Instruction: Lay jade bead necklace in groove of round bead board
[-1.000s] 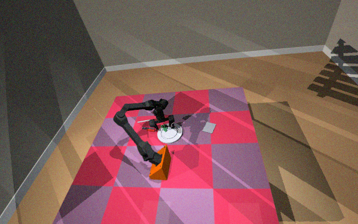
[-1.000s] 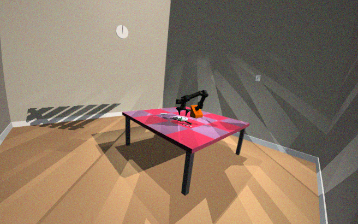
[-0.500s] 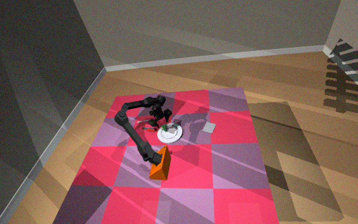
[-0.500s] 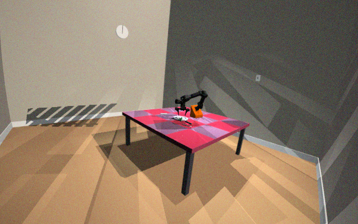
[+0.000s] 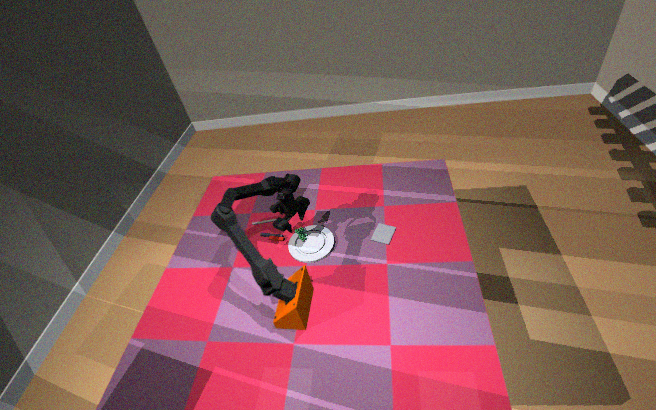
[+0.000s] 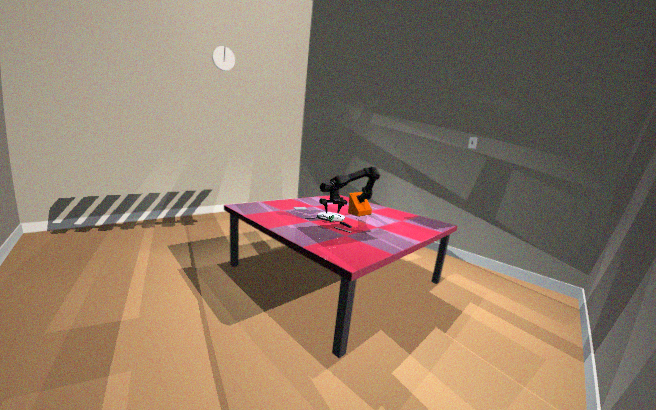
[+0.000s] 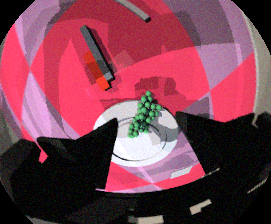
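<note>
The green jade bead necklace [image 5: 300, 234] [image 6: 330, 217] [image 7: 146, 111] is bunched in an elongated heap, not spread in a ring. It lies on one side of the white round bead board [image 5: 321, 254] [image 6: 339, 217] [image 7: 103, 128], from the inner part across the dark ring line to the outer rim. Most of the ring line has no beads on it. My black gripper [image 5: 293, 223] [image 6: 332, 211] [image 7: 147, 117] is open and empty. It hangs over the board, with its fingertips to either side of the heap in the wrist view. Whether any beads sit down in the groove is too small to tell.
A grey-and-red tool [image 5: 275, 237] [image 7: 97, 64] lies beside the board, and a pale thin rod [image 5: 264, 221] [image 7: 134, 10] lies beyond it. A light square tile [image 5: 383, 233] [image 6: 300, 208] [image 7: 181, 172] lies on the board's other side. The orange arm base [image 5: 297, 308] [image 6: 358, 204] stands near the board.
</note>
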Robot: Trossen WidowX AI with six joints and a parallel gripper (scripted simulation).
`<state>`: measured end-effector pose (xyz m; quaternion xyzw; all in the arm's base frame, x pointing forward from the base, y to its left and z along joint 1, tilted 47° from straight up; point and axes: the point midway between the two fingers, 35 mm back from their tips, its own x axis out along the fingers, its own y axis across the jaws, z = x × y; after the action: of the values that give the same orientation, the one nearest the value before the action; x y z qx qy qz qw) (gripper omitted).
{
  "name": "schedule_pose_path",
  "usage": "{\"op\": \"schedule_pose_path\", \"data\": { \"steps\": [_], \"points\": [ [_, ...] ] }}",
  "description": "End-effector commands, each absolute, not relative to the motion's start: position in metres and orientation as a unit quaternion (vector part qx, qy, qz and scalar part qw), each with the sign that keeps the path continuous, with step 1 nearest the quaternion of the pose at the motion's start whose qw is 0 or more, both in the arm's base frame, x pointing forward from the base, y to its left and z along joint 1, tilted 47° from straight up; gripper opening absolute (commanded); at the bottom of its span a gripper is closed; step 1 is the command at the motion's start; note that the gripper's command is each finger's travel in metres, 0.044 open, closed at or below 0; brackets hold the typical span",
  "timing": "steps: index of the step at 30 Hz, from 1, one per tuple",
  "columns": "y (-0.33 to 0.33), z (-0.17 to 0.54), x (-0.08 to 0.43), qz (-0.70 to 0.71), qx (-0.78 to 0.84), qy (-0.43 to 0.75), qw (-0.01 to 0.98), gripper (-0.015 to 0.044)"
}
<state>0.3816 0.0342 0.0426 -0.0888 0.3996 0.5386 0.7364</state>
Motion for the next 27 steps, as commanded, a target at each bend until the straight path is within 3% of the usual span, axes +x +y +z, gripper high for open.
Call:
{"op": "schedule_pose_path", "data": {
  "steps": [1,25,27],
  "points": [
    [0.033,0.042,0.382,0.537,-0.089,0.399,0.738,0.0380],
    [0.058,0.021,0.384,0.540,-0.086,0.398,0.736,0.0380],
    [0.057,0.022,0.385,0.540,-0.090,0.398,0.736,0.0328]
  ]
}}
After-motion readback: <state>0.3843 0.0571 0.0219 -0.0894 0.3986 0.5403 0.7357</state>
